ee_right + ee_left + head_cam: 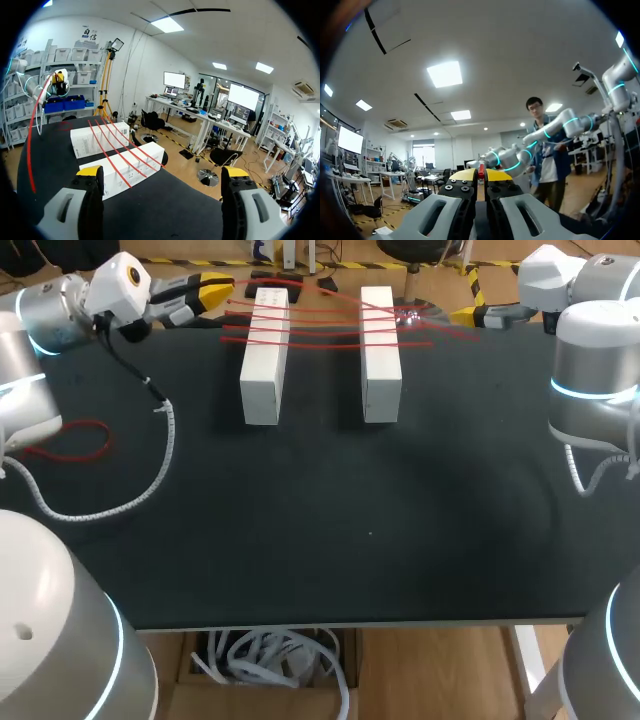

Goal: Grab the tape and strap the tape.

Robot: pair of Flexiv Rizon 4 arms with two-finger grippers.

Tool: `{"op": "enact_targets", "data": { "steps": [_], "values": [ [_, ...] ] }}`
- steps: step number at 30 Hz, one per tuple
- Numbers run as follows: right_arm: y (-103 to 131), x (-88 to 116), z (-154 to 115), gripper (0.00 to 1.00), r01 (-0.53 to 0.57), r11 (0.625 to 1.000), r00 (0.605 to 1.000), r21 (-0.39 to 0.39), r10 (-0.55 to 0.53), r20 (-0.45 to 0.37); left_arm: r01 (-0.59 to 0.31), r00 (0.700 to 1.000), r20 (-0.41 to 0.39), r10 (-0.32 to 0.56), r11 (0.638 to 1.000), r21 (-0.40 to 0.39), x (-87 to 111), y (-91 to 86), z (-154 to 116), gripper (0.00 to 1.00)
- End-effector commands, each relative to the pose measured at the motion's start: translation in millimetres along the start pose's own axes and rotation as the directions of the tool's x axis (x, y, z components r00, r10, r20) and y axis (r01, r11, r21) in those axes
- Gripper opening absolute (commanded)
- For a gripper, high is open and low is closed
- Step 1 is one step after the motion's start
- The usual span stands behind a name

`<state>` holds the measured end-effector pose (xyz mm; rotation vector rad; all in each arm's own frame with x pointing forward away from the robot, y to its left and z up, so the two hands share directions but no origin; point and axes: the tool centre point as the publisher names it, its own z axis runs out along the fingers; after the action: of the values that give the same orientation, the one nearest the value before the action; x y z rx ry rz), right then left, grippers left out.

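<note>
Pinched red tape (481,171) between closed tips of left end effector (220,292), other strips lying across two white blocks (265,360); held right end effector (162,172) wide open, empty.

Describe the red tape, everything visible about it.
The red tape is in thin, flexible strips. Several separate strips lie side by side across the tops of the two white blocks at the far side of the black table. Another strip is pinched between the shut yellow tips of the left gripper. A slack loop lies on the table near its left edge.
</note>
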<state>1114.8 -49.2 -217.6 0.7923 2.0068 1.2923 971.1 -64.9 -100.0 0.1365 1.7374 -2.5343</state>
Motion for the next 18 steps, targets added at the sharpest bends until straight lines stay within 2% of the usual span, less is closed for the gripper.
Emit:
{"op": "enact_targets", "data": {
  "steps": [1,2,3,5,9,13,15,16,18],
  "values": [
    [0,0,0,1.0,0.0,1.0,1.0,0.002,0.0,-0.001,-0.009,0.996,0.089,0.008,1.0,0.01,7.8,-2.7,4,0.0],
    [0,0,0,1.0,0.0,1.0,1.0,0.002,0.0,-0.001,-0.025,0.996,0.09,0.022,0.999,0.033,8.6,-4.2,5,0.0],
    [0,0,0,1.0,0.0,1.0,1.0,0.002,0.0,-0.001,-0.016,0.996,0.085,0.015,1.0,0.013,8.8,-4.9,6,0.0],
    [0,0,0,1.0,0.0,1.0,1.0,0.002,0.0,-0.001,-0.031,0.997,0.072,0.028,0.999,0.043,10.0,-6.5,8,0.0],
    [0,0,0,1.0,0.0,1.0,1.0,0.002,0.0,-0.001,-0.033,0.998,0.053,0.03,0.998,0.045,10.5,-10.8,12,0.0],
    [0,0,0,1.0,0.0,1.0,1.0,0.002,0.0,-0.001,-0.054,0.998,0.029,0.052,0.994,0.096,11.5,-14.1,14,0.0],
    [0,0,0,1.0,0.0,1.0,1.0,0.002,0.0,-0.001,-0.05,0.999,0.02,0.048,0.994,0.096,11.6,-14.6,14,0.0],
    [0,0,0,1.0,0.0,1.0,1.0,0.002,0.0,-0.001,-0.061,0.998,0.012,0.06,0.99,0.124,12.1,-15.0,15,0.0],
    [0,0,0,1.0,0.0,1.0,1.0,0.002,0.0,-0.001,-0.054,0.999,0.007,0.053,0.991,0.12,12.1,-15.3,15,0.0]
  ]
}}
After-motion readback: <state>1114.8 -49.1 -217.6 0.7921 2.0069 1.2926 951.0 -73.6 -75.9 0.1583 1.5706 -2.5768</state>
